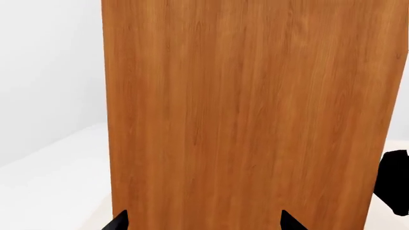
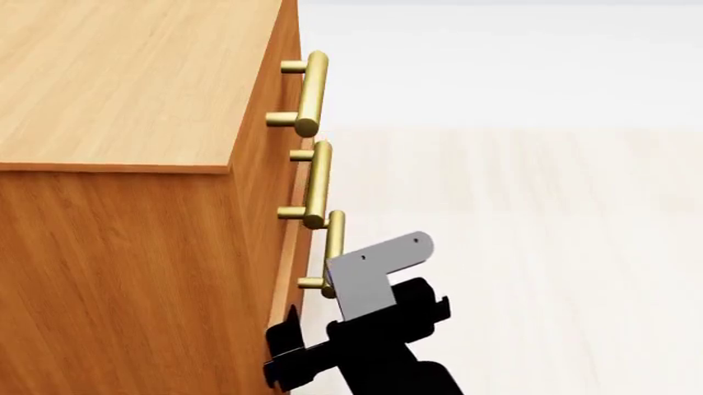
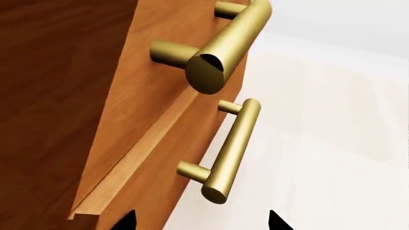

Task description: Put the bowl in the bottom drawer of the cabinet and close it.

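Observation:
The bowl is out of view. The orange-brown cabinet [image 2: 121,247] fills the left of the head view, its three brass handles seen from the side. The bottom drawer [image 3: 153,191] shows its brass bar handle [image 3: 233,148], also low down as the handle [image 2: 332,243]; its front appears to stand slightly out from the drawer above. My right gripper [image 3: 203,221] is open just short of that handle, with nothing between its fingers; the right gripper [image 2: 283,352] sits by the cabinet's front corner. My left gripper [image 1: 204,223] is open, facing the cabinet's side panel [image 1: 249,115].
The middle handle [image 2: 318,185] and top handle [image 2: 313,90] stand above the bottom one. Pale floor [image 2: 549,247] spreads in front of the cabinet. A black part [image 1: 397,182] shows past the cabinet's edge in the left wrist view.

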